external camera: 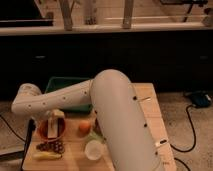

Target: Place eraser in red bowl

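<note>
Hand (54, 121) hangs over the red bowl (42, 132) on the table (150, 109); whether it grips anything, cannot tell

The white arm (117, 120) is speckled with small dark dots (in rows along its shell), and its pale gripper (53, 126) hangs over the red bowl (42, 133) at the left of the light wooden table (151, 107). Nearby are a green bin (62, 82), an orange fruit (84, 127), a pale green cup (93, 149), a yellow banana (46, 156) and a dark mottled cluster (51, 146).
</note>
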Available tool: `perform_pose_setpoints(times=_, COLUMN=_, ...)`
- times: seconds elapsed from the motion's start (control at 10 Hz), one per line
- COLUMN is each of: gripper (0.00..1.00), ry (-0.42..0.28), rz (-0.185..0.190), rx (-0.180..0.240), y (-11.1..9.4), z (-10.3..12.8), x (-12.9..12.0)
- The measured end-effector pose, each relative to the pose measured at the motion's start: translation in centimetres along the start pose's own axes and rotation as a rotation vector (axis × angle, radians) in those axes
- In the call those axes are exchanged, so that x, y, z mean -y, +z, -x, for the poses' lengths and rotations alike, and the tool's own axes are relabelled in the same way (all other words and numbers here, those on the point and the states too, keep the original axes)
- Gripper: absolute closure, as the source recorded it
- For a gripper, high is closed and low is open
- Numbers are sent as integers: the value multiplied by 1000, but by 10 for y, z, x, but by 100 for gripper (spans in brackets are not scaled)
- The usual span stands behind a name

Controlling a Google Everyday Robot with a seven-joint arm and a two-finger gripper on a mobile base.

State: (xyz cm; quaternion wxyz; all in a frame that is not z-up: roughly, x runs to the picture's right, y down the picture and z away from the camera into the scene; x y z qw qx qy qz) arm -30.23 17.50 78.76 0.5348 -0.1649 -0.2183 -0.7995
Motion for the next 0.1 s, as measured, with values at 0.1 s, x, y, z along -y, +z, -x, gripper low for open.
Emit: perform_pose_setpoints(times=0.1, gripper=20, ry=0, rz=0, rx=0, y=0, z=0, x=0)
